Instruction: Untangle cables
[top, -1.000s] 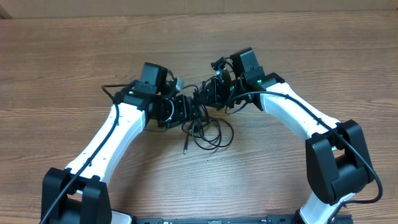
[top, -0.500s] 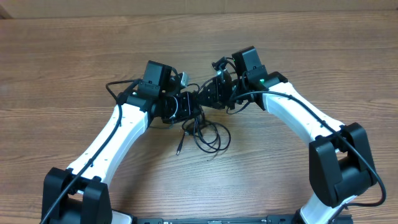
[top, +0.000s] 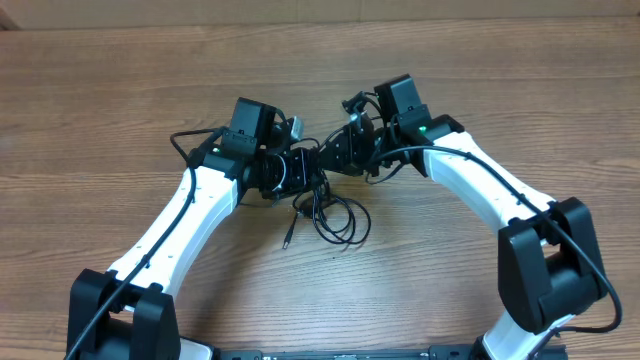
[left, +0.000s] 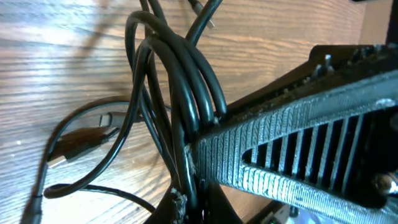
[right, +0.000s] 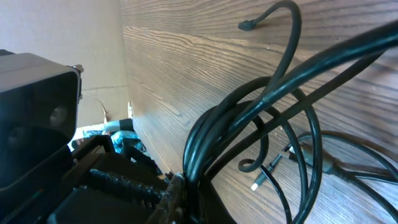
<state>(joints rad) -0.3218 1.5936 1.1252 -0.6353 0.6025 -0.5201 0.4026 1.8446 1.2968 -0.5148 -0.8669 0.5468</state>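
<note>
The cables (top: 336, 214) are a knot of thin black cords at mid-table, with loops hanging toward the front and one plug end (top: 287, 241) lying loose. My left gripper (top: 306, 166) and right gripper (top: 334, 160) meet tip to tip over the top of the knot. In the left wrist view, the left gripper (left: 193, 204) is shut on several cable strands (left: 180, 81) that rise from its jaws. The right wrist view shows the right gripper (right: 189, 194) shut on a bunch of cables (right: 249, 112). A silver-white tip (right: 255, 185) lies on the wood nearby.
A wooden table (top: 500, 90) carries everything. The right gripper's ribbed finger (left: 298, 155) fills the left wrist view close to my left jaws. A thicker black wire (top: 185, 140) loops out beside the left arm.
My left gripper has shut on the cables. Both arms shifted slightly away from the front edge, and the loose plug end slid a little to the left.
</note>
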